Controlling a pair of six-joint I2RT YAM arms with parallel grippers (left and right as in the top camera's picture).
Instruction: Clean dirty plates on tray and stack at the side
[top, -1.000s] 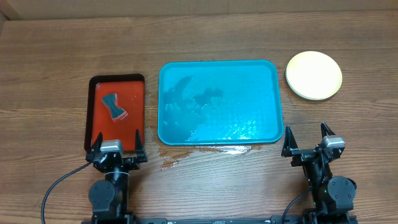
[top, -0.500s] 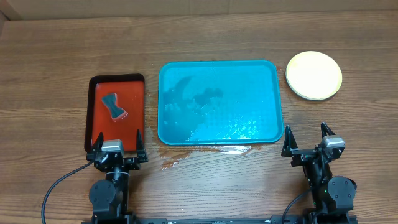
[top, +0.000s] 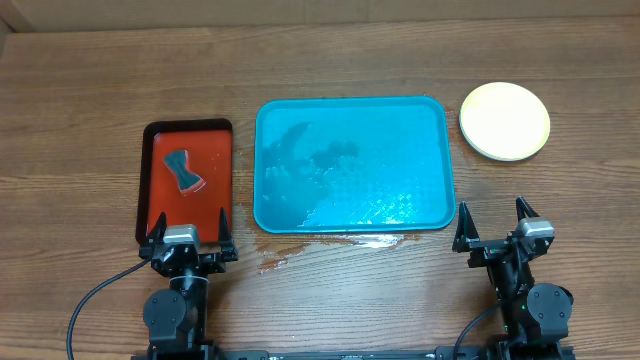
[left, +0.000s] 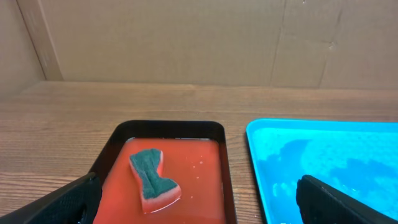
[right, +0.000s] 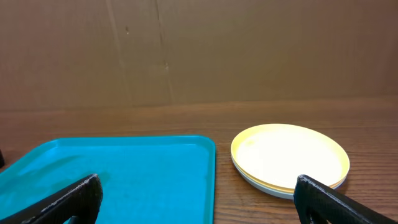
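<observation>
The turquoise tray (top: 435, 205) lies mid-table with wet patches and no plates on it; it also shows in the left wrist view (left: 323, 134) and the right wrist view (right: 124, 174). The plates (top: 504, 120) sit stacked on the table right of the tray, a pale yellow-green one on top; the stack also shows in the right wrist view (right: 289, 155). My left gripper (top: 187, 240) is open and empty at the near edge, just in front of the red tray. My right gripper (top: 497, 228) is open and empty near the tray's front right corner.
A red black-rimmed tray (top: 220, 170) left of the turquoise tray holds a green-topped sponge (top: 182, 171), which also shows in the left wrist view (left: 154, 175). A wet spill (top: 300, 250) lies on the wood before the tray's front edge. A cardboard wall stands behind.
</observation>
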